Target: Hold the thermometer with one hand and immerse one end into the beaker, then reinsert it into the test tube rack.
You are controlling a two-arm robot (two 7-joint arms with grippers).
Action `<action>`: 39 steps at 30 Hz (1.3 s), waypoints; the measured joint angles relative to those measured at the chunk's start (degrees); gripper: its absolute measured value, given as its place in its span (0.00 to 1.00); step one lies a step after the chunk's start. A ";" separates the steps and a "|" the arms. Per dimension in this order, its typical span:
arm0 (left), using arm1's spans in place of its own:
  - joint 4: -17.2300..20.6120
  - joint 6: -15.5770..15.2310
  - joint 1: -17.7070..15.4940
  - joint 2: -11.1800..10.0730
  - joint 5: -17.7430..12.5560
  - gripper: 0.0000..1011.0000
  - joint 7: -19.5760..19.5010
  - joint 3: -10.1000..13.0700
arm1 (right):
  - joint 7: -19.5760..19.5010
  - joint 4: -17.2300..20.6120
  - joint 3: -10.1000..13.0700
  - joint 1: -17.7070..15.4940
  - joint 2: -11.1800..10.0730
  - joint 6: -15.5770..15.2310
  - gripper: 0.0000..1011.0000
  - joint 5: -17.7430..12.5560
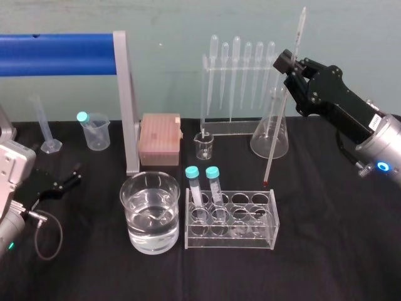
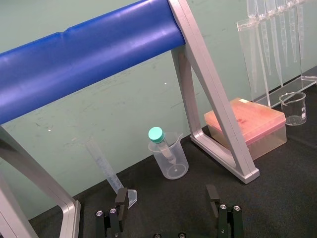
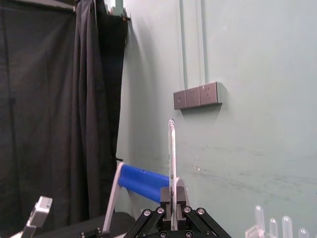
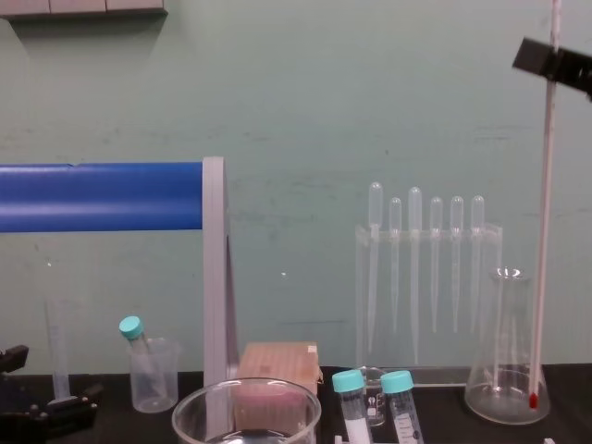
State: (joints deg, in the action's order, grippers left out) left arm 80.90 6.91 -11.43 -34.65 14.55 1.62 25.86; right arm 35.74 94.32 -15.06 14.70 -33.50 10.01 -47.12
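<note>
On the black worktop (image 1: 326, 263), the beaker (image 1: 150, 213), holding clear liquid, stands just left of the rack (image 1: 230, 219). The right gripper (image 1: 286, 63) hangs high over the worktop's far right, its fingers pinching the thermometer (image 1: 276, 125) near its upper end. It hangs nearly upright, red bulb just above the rack's far right corner, apart from the beaker. The left gripper (image 2: 167, 201) sits low at the left, fingers spread.

No legible text — no numbers
</note>
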 joint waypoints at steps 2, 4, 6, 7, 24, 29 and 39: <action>0.00 0.00 0.00 0.00 0.00 1.00 0.00 0.00 | 0.62 -1.02 -0.21 0.48 0.12 -0.08 0.06 0.41; 0.00 0.00 0.00 0.00 0.00 1.00 0.00 0.00 | 1.13 -1.86 -0.44 0.99 0.26 -0.08 0.06 0.68; 0.00 0.00 0.00 0.00 0.00 1.00 0.00 0.00 | 1.91 -3.06 -0.83 1.76 0.54 -0.09 0.06 0.94; 0.00 0.00 0.00 0.00 0.00 1.00 0.00 0.00 | 2.18 -3.43 -0.96 2.00 0.63 -0.09 0.06 1.06; 0.00 0.00 0.00 0.00 0.00 1.00 0.00 0.00 | 4.13 -7.88 -3.30 3.65 1.79 -1.01 0.06 2.15; 0.00 0.00 0.00 0.00 0.00 1.00 0.00 0.00 | 5.09 -9.60 -3.94 4.25 2.44 -0.38 0.06 2.46; 0.00 0.00 0.00 0.00 0.00 1.00 0.00 0.00 | 7.63 -13.95 -5.34 5.83 3.72 0.29 0.06 2.53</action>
State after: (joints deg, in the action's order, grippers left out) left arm 80.90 6.90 -11.43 -34.65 14.55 1.62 25.86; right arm 43.37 80.38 -20.40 20.52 -29.78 10.30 -44.59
